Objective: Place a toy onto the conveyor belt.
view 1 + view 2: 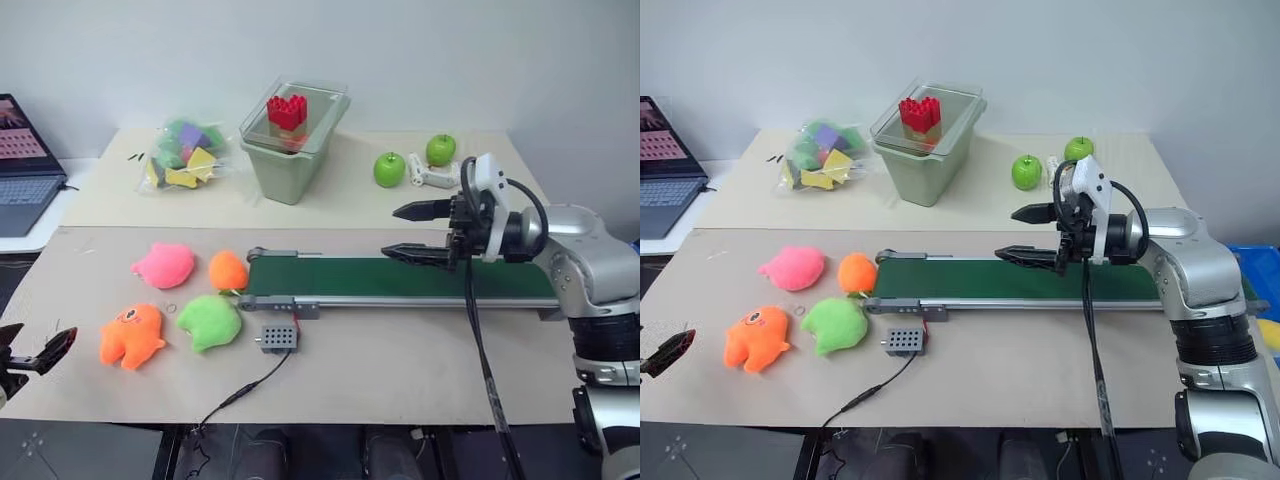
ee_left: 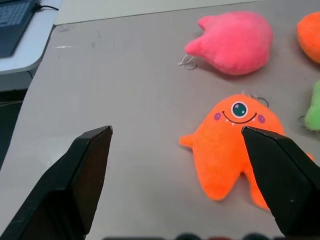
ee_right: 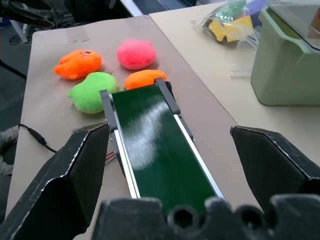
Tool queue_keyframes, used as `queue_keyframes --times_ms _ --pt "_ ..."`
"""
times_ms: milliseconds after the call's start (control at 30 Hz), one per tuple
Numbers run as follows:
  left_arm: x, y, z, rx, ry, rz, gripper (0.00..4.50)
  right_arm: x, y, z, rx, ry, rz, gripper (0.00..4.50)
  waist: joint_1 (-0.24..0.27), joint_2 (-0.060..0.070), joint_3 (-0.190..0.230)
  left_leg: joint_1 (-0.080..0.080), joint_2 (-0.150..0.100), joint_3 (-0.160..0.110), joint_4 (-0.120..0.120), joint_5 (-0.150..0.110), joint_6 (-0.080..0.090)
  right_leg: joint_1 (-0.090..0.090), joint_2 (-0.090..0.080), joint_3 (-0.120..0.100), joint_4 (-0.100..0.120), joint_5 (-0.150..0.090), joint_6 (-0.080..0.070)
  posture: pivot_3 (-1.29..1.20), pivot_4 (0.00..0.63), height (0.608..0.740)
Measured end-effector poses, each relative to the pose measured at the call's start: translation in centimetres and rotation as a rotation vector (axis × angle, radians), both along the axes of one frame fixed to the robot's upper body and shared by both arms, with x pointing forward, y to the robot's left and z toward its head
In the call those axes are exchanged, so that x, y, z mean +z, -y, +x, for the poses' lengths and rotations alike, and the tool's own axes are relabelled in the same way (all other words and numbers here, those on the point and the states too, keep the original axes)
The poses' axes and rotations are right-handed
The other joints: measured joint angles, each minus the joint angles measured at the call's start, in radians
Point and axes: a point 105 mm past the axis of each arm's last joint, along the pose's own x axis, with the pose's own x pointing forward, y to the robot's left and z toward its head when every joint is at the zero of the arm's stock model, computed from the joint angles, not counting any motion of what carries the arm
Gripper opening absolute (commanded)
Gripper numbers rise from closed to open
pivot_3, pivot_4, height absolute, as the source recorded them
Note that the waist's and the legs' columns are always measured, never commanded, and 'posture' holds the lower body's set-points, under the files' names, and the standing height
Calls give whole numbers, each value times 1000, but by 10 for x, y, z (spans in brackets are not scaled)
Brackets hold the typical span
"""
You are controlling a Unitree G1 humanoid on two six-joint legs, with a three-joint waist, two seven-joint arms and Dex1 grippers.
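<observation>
The toy [image 1: 131,336], a bright orange plush creature with one eye and stubby legs, lies flat on the brown board near the front left. My left gripper [image 2: 176,131] hovers just left of it by the board's edge, open and empty; the toy [image 2: 235,145] lies beside its right finger. The conveyor belt [image 1: 400,277], dark green with grey rails, runs from the board's middle to the right. My right gripper [image 1: 392,232] hangs above the belt's middle, pointing left, open with nothing between its fingers.
A pink plush [image 1: 164,264], a small round orange plush [image 1: 228,270] and a green plush [image 1: 210,321] lie around the belt's left end. A grey box [image 1: 278,338] with a cable sits in front. Behind stand a green bin [image 1: 295,140], a toy bag [image 1: 185,157], two apples [image 1: 390,169] and a laptop [image 1: 25,165].
</observation>
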Motion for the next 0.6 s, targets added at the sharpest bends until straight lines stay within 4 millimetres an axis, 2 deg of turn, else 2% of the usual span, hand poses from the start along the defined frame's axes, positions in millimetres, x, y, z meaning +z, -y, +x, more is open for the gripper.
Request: queue_keyframes --times_ms 233,400,600 --pt "-29 14 21 -90 -43 -48 4408 6 -1 -6 9 22 -22 4500 -6 0 0 0 0 0 0 0 0 -1 0 0 0 0 0 0 150 740" --pt "-53 19 29 -118 -96 -108 4408 20 1 -15 8 64 -14 4500 -10 0 0 0 0 0 0 0 1 -1 1 0 0 0 0 0 150 740" --pt "-68 23 37 -150 -134 -117 4408 23 7 -20 -35 77 -24 4500 -8 0 0 0 0 0 0 0 1 -1 1 0 1 0 0 0 150 740"
